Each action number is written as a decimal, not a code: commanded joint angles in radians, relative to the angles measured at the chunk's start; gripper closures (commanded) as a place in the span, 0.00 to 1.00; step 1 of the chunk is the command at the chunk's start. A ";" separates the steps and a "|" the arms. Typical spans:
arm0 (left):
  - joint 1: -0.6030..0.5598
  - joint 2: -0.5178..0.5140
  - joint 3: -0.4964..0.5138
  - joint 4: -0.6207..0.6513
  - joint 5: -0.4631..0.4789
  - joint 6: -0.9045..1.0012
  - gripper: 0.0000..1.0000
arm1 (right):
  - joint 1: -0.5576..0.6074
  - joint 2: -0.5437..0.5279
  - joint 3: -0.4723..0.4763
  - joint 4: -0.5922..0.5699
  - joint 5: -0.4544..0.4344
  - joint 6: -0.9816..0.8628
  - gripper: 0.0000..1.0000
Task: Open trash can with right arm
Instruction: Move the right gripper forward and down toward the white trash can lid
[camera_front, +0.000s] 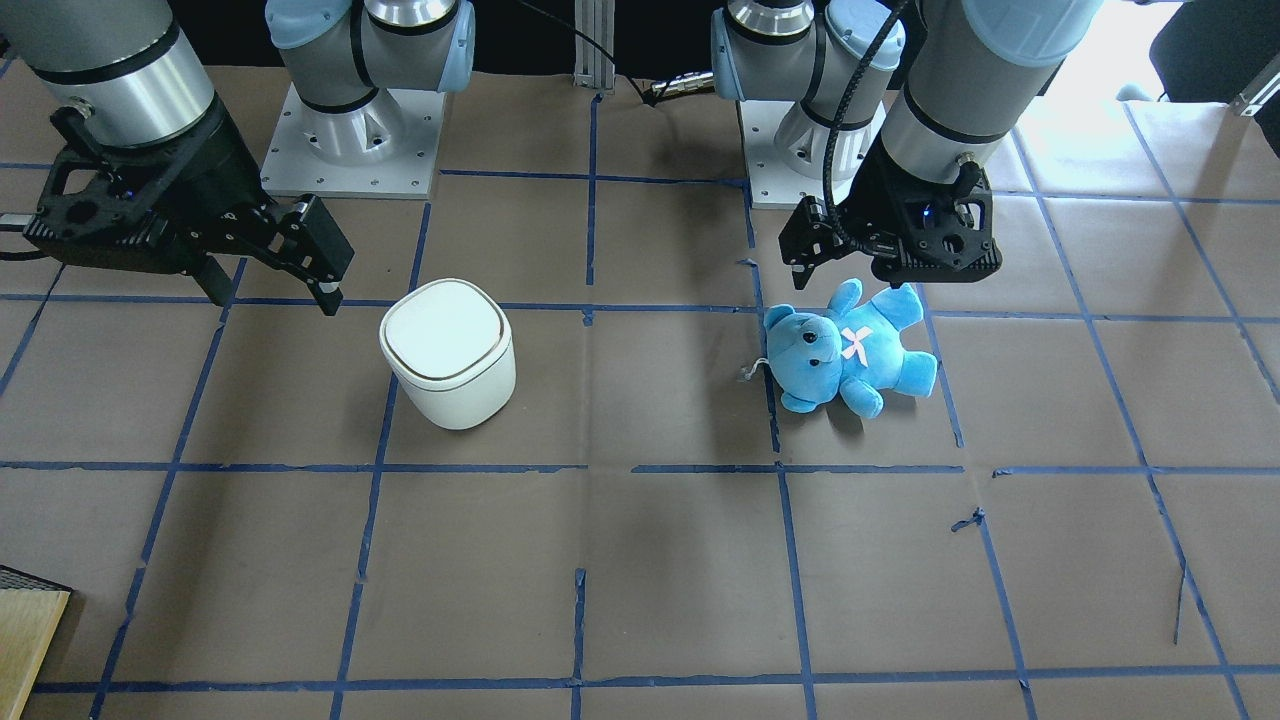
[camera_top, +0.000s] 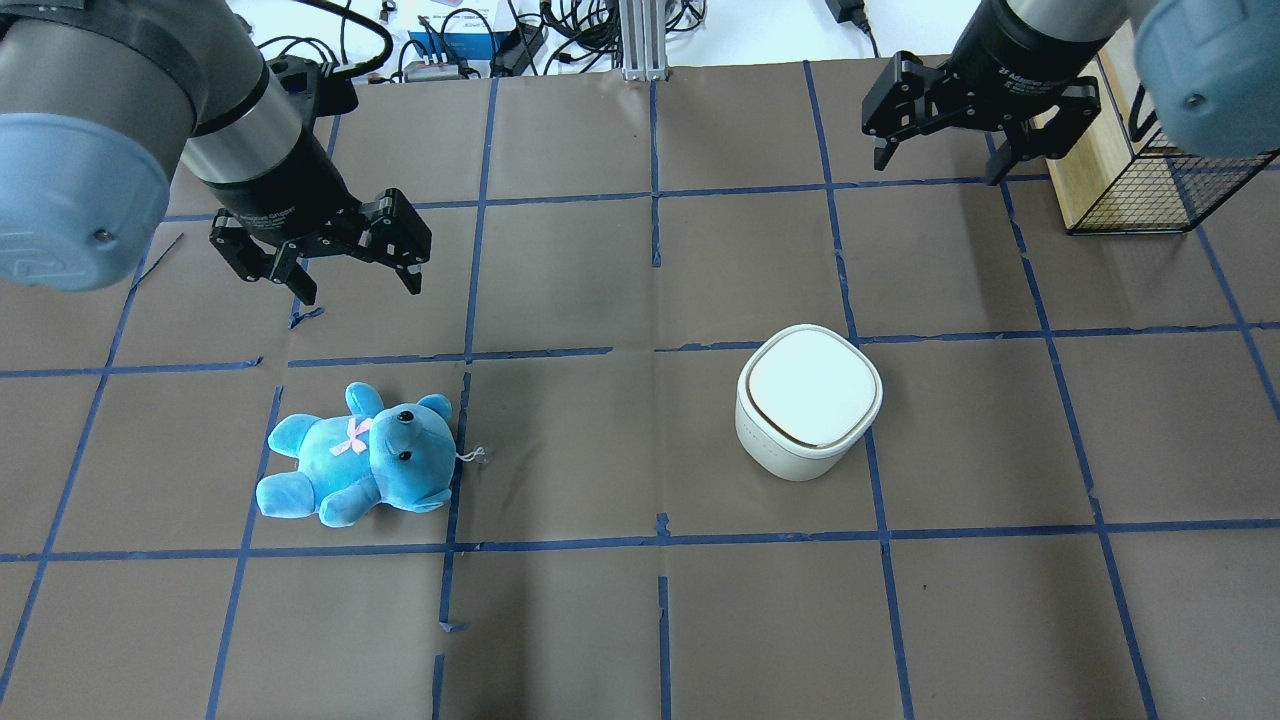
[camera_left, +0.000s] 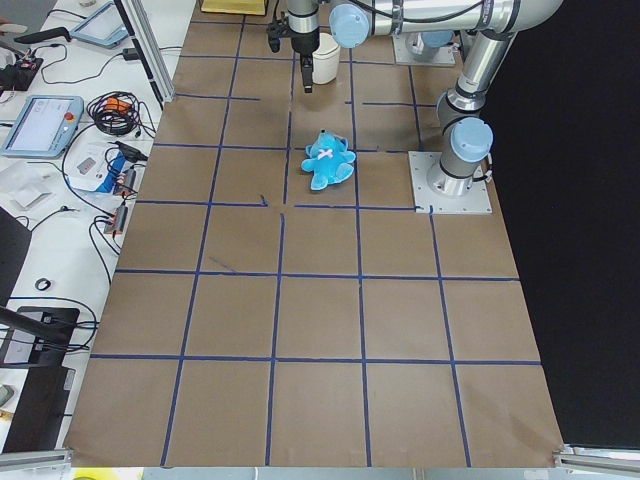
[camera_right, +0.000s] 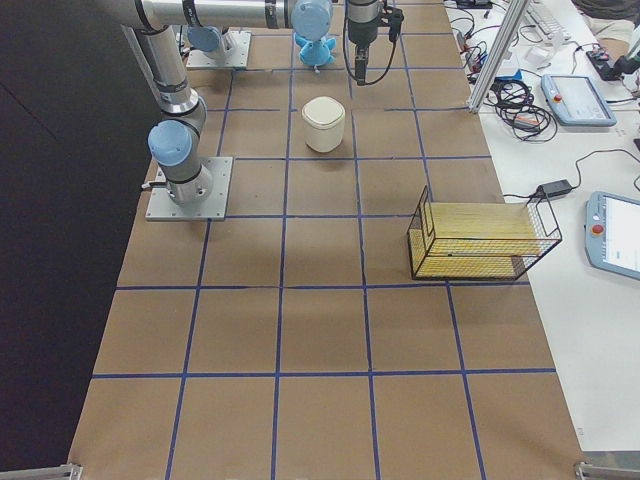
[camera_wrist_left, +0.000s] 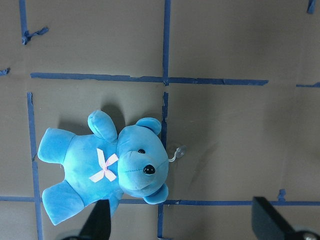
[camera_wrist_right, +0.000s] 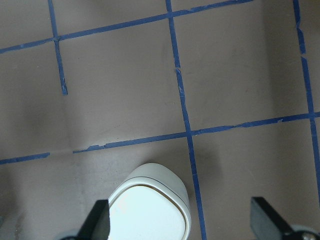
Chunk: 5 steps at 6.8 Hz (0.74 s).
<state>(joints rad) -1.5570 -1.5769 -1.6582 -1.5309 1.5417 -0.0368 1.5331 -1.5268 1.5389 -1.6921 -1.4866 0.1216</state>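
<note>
The white trash can (camera_top: 810, 400) stands on the table with its lid shut and a thin gold line around the rim; it also shows in the front view (camera_front: 447, 350) and the right side view (camera_right: 323, 123). My right gripper (camera_top: 940, 168) is open and empty. It hangs in the air clear of the can, offset from it toward the table's far side. In the right wrist view the trash can (camera_wrist_right: 147, 210) sits at the bottom edge, near the left black finger (camera_wrist_right: 97, 225). My left gripper (camera_top: 355, 285) is open and empty above the table, beyond a blue teddy bear (camera_top: 360, 465).
The blue teddy bear (camera_front: 850, 350) lies on its back on the left half of the table. A black wire basket holding a wooden block (camera_top: 1130, 170) stands at the far right. Blue tape lines grid the brown table cover (camera_top: 640, 620).
</note>
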 joint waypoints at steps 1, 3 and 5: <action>0.000 0.000 0.000 0.000 0.000 0.000 0.00 | -0.004 0.002 0.007 -0.001 -0.009 0.000 0.00; 0.000 0.000 0.000 0.000 0.000 0.000 0.00 | 0.002 -0.001 0.012 0.002 -0.008 -0.022 0.01; 0.000 0.000 0.000 0.000 0.000 0.000 0.00 | 0.065 0.005 0.073 -0.001 0.006 -0.023 0.00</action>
<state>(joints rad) -1.5570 -1.5769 -1.6582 -1.5309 1.5417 -0.0368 1.5569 -1.5277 1.5741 -1.6891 -1.4837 0.1007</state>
